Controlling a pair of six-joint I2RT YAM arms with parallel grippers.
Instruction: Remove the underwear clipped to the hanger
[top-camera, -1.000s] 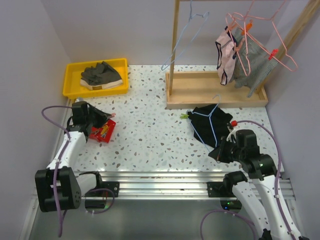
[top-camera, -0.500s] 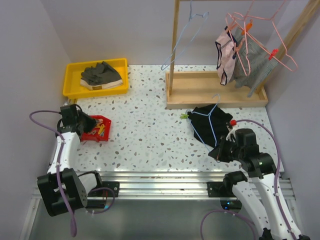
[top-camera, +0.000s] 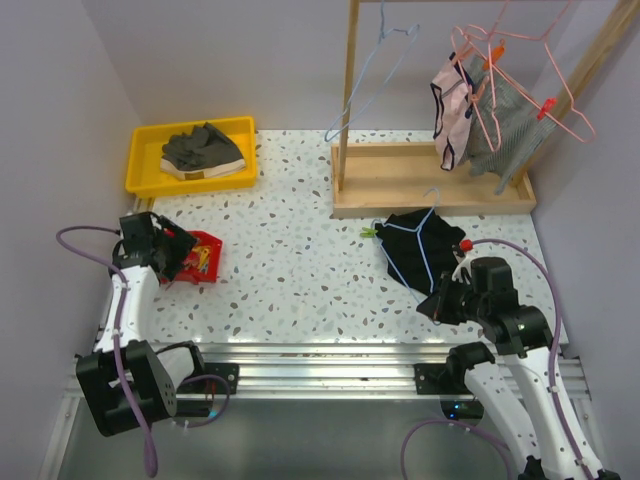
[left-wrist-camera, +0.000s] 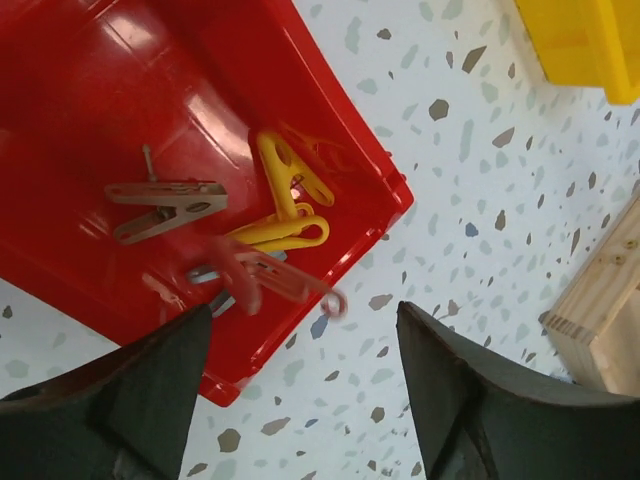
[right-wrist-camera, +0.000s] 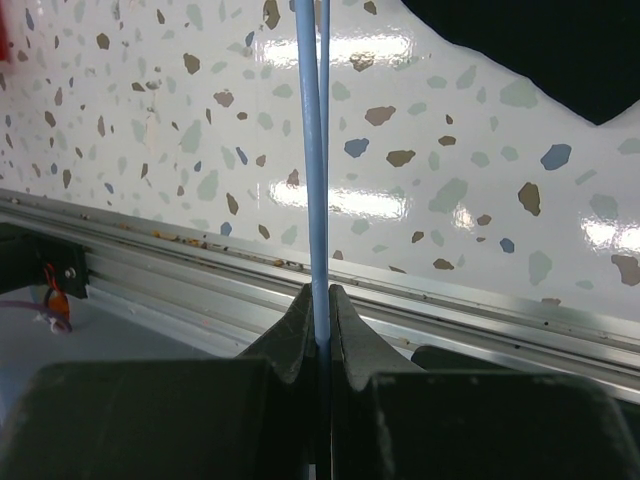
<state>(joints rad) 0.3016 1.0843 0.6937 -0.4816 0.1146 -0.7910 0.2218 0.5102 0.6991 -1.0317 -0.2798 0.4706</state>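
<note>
One black underwear (top-camera: 412, 243) lies spread flat near the right edge of the table (top-camera: 300, 270), just in front of the wooden rack (top-camera: 430, 182). It is dark, plain and crumpled, with a thin blue hanger (top-camera: 430, 262) lying across it. A green clip (top-camera: 369, 233) sits at its left tip; whether it bites the cloth cannot be told. The right gripper (top-camera: 437, 305) sits at the underwear's near end. The left gripper (top-camera: 178, 250) hovers by the left edge over a red tray (top-camera: 208, 266). A yellow bin (top-camera: 140, 165) with a grey garment (top-camera: 203, 150) stands in the far left corner.

From the left wrist, the left gripper (left-wrist-camera: 300, 400) has its fingers (left-wrist-camera: 150, 390) spread wide and holds nothing. Below it the tray (left-wrist-camera: 90, 90) carries a yellow clip (left-wrist-camera: 285, 190), a beige clip (left-wrist-camera: 165, 200) and a blurred pink clip (left-wrist-camera: 270, 280) near its rim.

From the right wrist, the right gripper (right-wrist-camera: 320, 310) is pinched tight on the hanger's (right-wrist-camera: 316, 150) wire, which runs straight up the frame. The underwear (right-wrist-camera: 540, 40) shows as a flat black patch at the upper right, resting on the table.
</note>
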